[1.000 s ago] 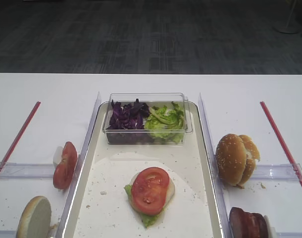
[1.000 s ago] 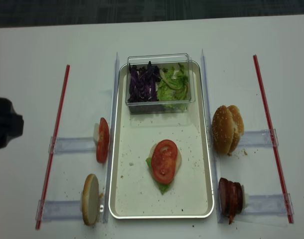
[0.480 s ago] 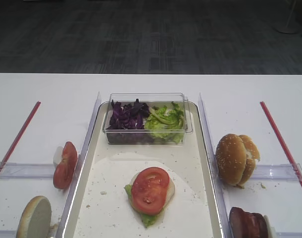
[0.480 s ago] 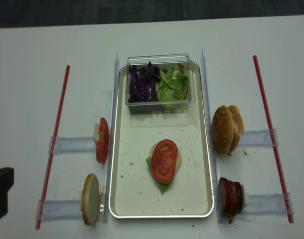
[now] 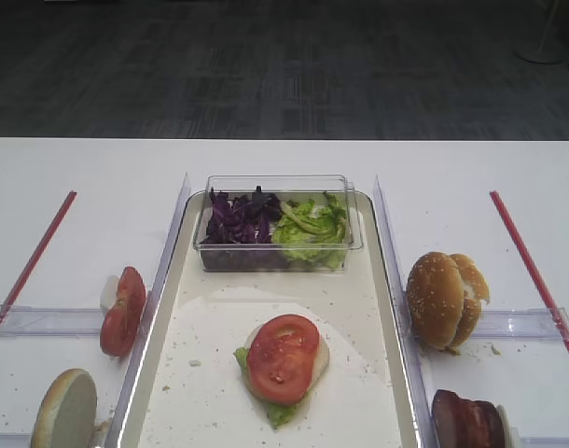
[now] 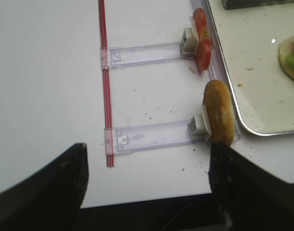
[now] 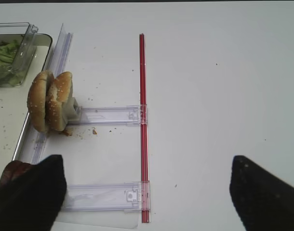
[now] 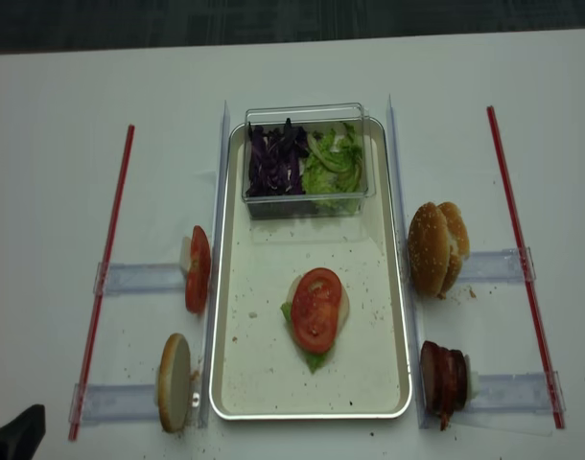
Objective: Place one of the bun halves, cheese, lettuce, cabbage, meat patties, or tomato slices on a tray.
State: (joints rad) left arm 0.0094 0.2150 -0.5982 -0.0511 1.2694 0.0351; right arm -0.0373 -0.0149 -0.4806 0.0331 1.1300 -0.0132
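Note:
On the pale metal tray (image 5: pixel 219 383) lies a stack: a flat bun half, lettuce and a tomato slice (image 5: pixel 283 357) on top. More tomato slices (image 6: pixel 201 38) and a bun half (image 6: pixel 219 118) stand on edge in clear racks left of the tray. Sesame bun tops (image 7: pixel 50 101) and meat patties (image 8: pixel 444 379) stand in racks on the right. My left gripper (image 6: pixel 147 192) is open and holds nothing, over the table's near edge left of the bun half. My right gripper (image 7: pixel 147 197) is open over bare table, right of the patties. Cheese is out of view.
A clear tub (image 5: pixel 277 187) at the tray's far end holds purple cabbage (image 5: pixel 240 219) and lettuce (image 5: pixel 312 224). Red strips (image 8: pixel 105 278) (image 8: pixel 523 259) run along both sides with clear racks (image 7: pixel 108 115) clipped to them. Crumbs speckle the tray. A dark part of the left arm (image 8: pixel 14 443) shows at the near left corner.
The left arm's dark shape has slid down the left side of the overhead view to the near corner. The food and tray have not moved.

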